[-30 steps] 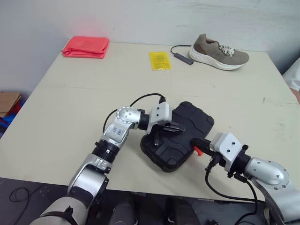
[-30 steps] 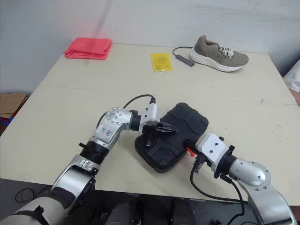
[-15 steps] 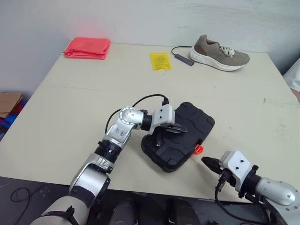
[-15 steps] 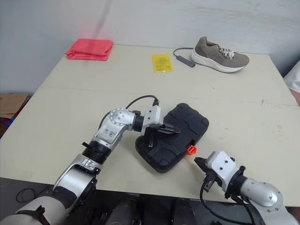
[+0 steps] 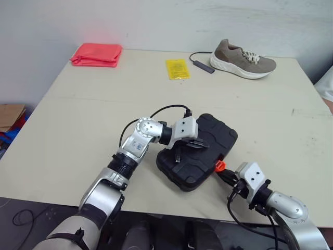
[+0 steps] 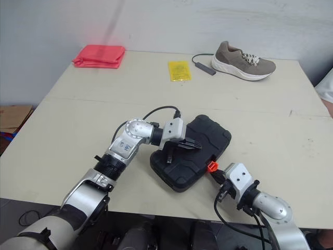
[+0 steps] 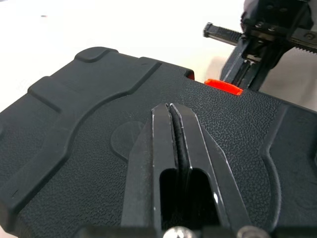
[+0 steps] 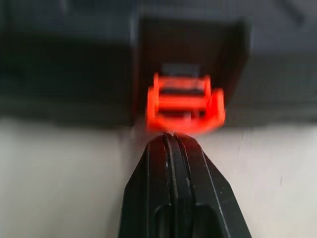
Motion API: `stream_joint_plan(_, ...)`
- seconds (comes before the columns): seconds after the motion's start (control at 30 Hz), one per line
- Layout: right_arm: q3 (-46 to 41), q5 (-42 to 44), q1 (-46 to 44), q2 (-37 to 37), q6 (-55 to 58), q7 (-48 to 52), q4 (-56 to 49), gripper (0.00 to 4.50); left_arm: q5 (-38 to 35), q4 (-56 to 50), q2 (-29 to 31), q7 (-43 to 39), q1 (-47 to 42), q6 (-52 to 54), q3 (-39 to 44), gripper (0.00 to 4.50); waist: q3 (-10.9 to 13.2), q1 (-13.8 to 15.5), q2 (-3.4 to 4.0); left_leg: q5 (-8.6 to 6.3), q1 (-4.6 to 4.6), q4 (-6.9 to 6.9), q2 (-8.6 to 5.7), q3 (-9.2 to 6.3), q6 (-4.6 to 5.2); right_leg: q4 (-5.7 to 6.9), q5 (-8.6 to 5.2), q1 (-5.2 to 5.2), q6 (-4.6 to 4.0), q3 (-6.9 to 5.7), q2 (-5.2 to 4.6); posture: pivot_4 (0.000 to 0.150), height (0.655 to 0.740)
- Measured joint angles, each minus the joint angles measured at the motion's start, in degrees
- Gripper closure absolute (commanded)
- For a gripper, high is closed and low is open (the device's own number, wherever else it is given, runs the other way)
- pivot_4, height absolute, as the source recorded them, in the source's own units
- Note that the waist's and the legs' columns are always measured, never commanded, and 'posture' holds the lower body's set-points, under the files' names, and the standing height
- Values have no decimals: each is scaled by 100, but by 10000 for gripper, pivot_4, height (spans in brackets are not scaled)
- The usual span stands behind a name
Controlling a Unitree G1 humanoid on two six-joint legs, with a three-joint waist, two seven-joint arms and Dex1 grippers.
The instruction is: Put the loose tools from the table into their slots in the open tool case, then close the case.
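While the black tool case (image 5: 217, 133) lies closed on the counter (image 5: 78, 120), close to its near edge and about midway across, both arms reach in to it from either side. On the lid rest the left fingers (image 7: 158, 134), pressed tight together with only a thin seam between them and nothing held, laid flat along the textured plastic and pointing toward the long edge on the robot's right. An orange latch (image 5: 220, 166) sticks out of a recess in the case's side wall on the robot's right, hanging just above the counter top. Right below it come the right fingers (image 8: 153, 168), also squeezed together and empty, their joined tip up against the lower edge of the latch; whether it actually touches cannot be told. Farther back on the counter, well apart from the case, sit a tan shoe (image 5: 242, 56), a thin dark cable (image 5: 200, 63) beside it, a yellow packet (image 5: 177, 68) and a folded red cloth (image 5: 97, 53).
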Motion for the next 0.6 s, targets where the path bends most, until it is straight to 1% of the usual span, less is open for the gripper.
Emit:
stream_joint_plan(0.17,7,112,-71,7,35,60,-1,45000,17,-28,92,-10,18,9,-34,44848,-6,-9,10,-1,7,0,7,1,-2,2,0,3,0,4,-1,1500,7400)
stream_joint_plan(0.3,-46,328,-69,-36,330,111,-177,45000,31,-28,132,-12,36,-3,-51,44848,-13,-19,22,-3,12,0,15,4,-5,2,-1,4,-1,7,-3,1500,7400)
stream_joint_plan(0.5,-191,594,-175,-369,904,194,-678,45000,77,18,191,-8,34,-76,-53,44848,-21,-46,32,-8,19,-1,26,8,-12,2,-2,5,-6,11,-3,1500,7400)
stream_joint_plan(0.6,-247,732,-339,-460,984,268,-897,45000,107,57,191,-5,25,-137,-55,44848,-26,-46,35,-11,21,-1,32,9,-17,2,-4,7,-10,9,0,1500,7400)
